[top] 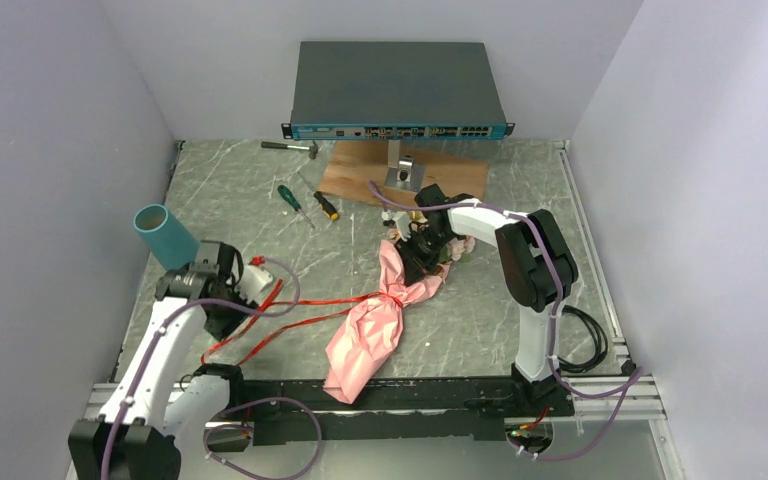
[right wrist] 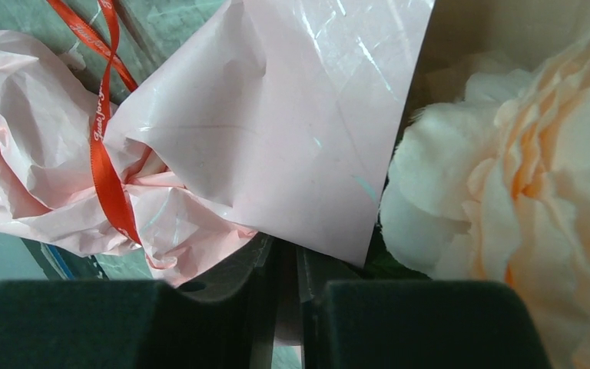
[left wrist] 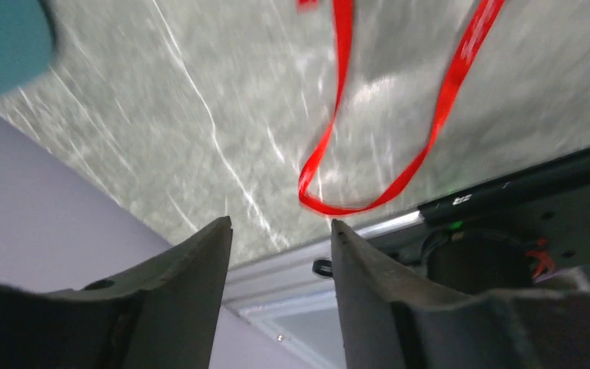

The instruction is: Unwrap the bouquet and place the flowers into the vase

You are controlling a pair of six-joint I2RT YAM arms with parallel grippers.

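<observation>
Empty left gripper (left wrist: 280, 231) with jaws spread, red ribbon (left wrist: 438, 115) looping just beyond its fingertips, vase (top: 165, 236) beside it, right gripper (right wrist: 284, 247) nearly pressed together against the bouquet (top: 372, 330), whether pinching it I cannot tell.

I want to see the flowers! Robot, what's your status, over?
Left gripper open, empty. Right gripper against paper, grip unclear. Bouquet wrapped, ribbon trailing. Vase empty.

Crinkled pink paper (right wrist: 292, 131), red ribbon (right wrist: 107, 181) around it, peach bloom (right wrist: 522, 192) beside
</observation>
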